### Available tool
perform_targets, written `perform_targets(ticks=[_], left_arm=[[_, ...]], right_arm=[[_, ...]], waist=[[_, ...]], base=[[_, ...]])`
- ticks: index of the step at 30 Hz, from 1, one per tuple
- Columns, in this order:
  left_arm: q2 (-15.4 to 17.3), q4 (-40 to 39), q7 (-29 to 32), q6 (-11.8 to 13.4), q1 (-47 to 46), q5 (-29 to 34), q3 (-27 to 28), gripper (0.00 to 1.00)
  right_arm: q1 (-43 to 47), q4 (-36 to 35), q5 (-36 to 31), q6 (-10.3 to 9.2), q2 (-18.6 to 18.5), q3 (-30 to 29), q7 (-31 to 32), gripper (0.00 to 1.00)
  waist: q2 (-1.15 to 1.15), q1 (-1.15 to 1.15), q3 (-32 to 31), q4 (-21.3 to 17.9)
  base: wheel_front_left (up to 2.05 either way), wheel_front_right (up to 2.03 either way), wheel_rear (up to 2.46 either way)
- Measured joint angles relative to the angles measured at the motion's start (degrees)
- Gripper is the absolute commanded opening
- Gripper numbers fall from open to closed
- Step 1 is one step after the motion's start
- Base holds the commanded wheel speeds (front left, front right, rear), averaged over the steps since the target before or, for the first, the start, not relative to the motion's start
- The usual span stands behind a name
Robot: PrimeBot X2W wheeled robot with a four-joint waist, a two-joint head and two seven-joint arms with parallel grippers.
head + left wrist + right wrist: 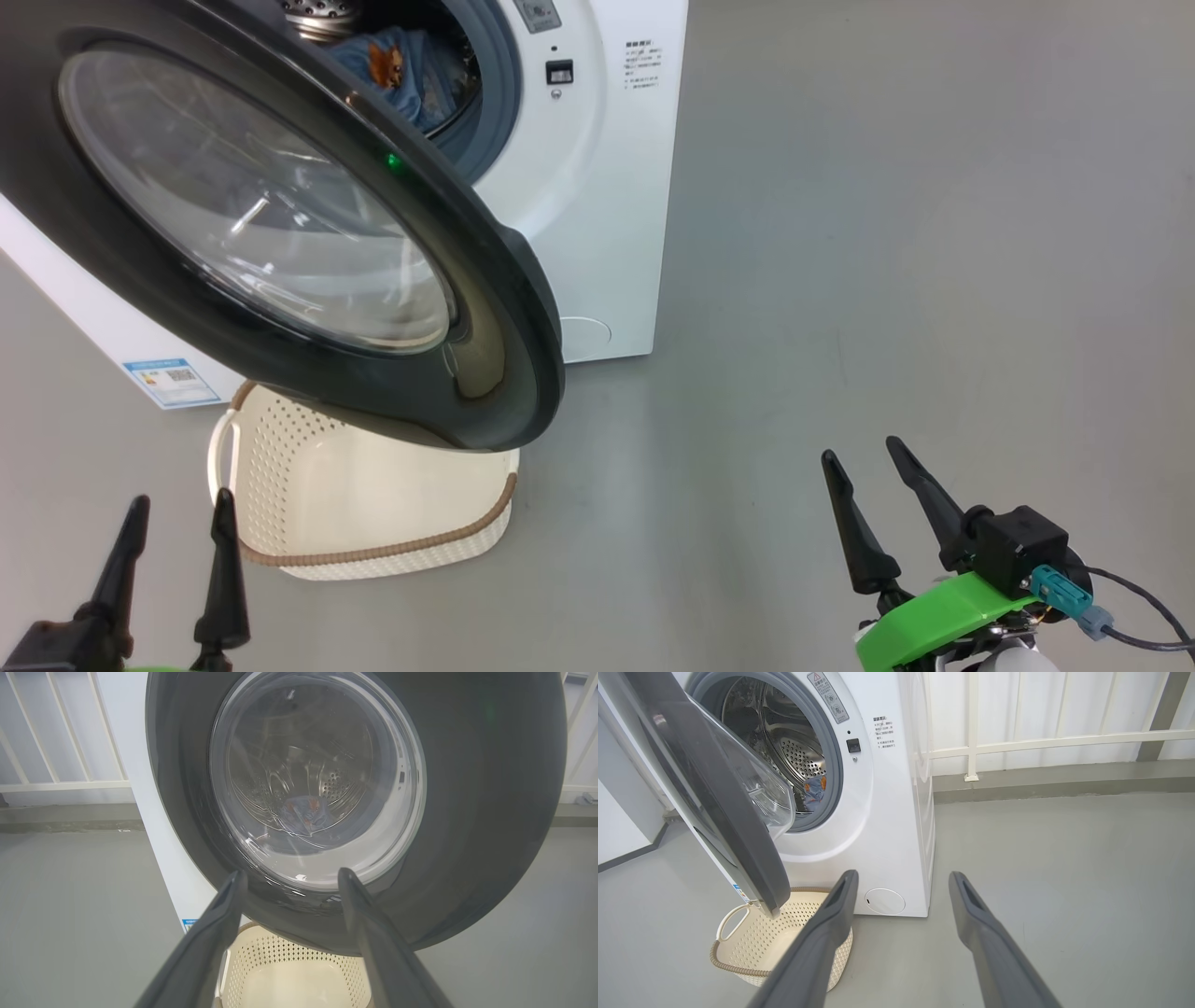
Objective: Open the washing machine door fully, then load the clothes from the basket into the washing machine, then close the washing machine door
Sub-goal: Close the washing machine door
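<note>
Straight ahead of my left gripper [182,509], fingers spread wide and empty, hangs the round washing machine door [467,812], glossy black rim around clear glass, standing part-way open on the big white front-loading washing machine [597,187]. Beyond it, light blue printed clothes [401,75] lie in the steel drum [798,756]; beneath it the cream perforated plastic basket [327,485] looks empty. My right gripper [861,450], likewise spread and empty, hangs well apart from the door. Loading seems done; next I must push the rim shut. Print on the blue label sticker [173,381] and the warning sticker [826,695] is too small to read.
</note>
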Motion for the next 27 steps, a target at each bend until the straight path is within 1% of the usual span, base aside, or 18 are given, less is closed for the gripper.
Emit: perform_targets(ticks=[7,9,15,17,27], left_arm=[[-1.7,0.8,0.0,-0.5,1.4,0.8,1.1,1.00],[-1.8,0.9,0.0,-1.0,1.7,1.2,1.4,1.00],[-2.4,1.7,0.0,-1.1,2.0,1.7,2.3,1.00],[-2.7,1.7,0.0,-1.5,2.1,1.7,2.5,1.00],[-3.4,2.0,0.0,-2.0,2.4,2.2,2.6,1.00]], right_arm=[[0.7,-0.3,0.0,0.00,0.0,0.0,0.0,1.00],[1.0,-0.3,-0.2,0.00,0.0,-0.1,0.0,1.00],[1.1,-0.4,-0.4,0.00,0.0,-0.1,0.0,1.00],[1.1,-0.4,-0.4,0.00,0.0,-0.1,0.0,1.00],[1.1,-0.5,-0.5,0.00,0.0,-0.1,0.0,1.00]], waist=[[0.00,0.00,-0.5,-0.1],[0.00,0.00,-0.6,-0.1],[0.00,0.00,-1.1,-0.1],[0.00,0.00,-1.2,-0.2],[0.00,0.00,-1.7,0.0]], base=[[0.00,0.00,0.00],[0.00,0.00,0.00],[0.00,0.00,0.00],[0.00,0.00,0.00],[0.00,0.00,0.00]])
